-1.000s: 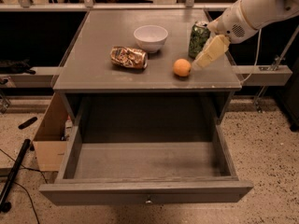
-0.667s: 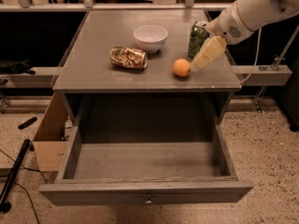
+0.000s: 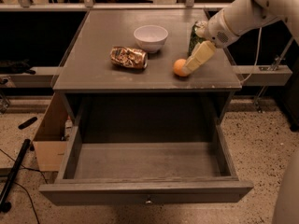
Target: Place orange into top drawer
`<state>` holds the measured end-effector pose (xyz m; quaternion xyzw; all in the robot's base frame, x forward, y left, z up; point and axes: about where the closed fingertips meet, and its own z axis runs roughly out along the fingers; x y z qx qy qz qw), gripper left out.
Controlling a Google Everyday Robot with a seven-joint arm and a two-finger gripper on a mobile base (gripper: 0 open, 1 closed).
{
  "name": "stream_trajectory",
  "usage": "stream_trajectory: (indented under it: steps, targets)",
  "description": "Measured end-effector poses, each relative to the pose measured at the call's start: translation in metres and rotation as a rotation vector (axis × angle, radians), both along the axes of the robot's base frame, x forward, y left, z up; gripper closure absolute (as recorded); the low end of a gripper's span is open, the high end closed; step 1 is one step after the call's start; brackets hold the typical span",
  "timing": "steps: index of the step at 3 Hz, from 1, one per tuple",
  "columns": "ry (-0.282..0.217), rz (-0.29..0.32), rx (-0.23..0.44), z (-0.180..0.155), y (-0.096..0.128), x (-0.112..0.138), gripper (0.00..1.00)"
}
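Observation:
The orange (image 3: 179, 67) sits on the grey cabinet top (image 3: 103, 36), near its front right edge. My gripper (image 3: 189, 69) comes down from the upper right on a white arm, and its cream tip is at the orange's right side, overlapping it in view. The top drawer (image 3: 145, 192) is pulled wide open below the cabinet top. Its inside is bare and its small metal knob (image 3: 148, 200) faces the front.
A white bowl (image 3: 150, 37) and a gold-brown can (image 3: 128, 58) are on the top, left of the orange. A green can (image 3: 193, 38) stands just behind the gripper. A cardboard box (image 3: 46, 139) sits on the floor to the left of the drawer.
My gripper has moved down and to the left, from beside the green can to the orange's right side. The orange has stayed in place.

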<state>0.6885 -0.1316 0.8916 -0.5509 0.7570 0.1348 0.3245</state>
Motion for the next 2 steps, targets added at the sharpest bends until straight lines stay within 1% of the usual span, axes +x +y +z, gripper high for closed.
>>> stream_trajectory:
  steps: [1,2]
  targets:
    - [0.019,-0.007,0.001,-0.009,-0.003,-0.006,0.00]
    - [0.047,-0.002,0.003,-0.021,-0.002,-0.015,0.00]
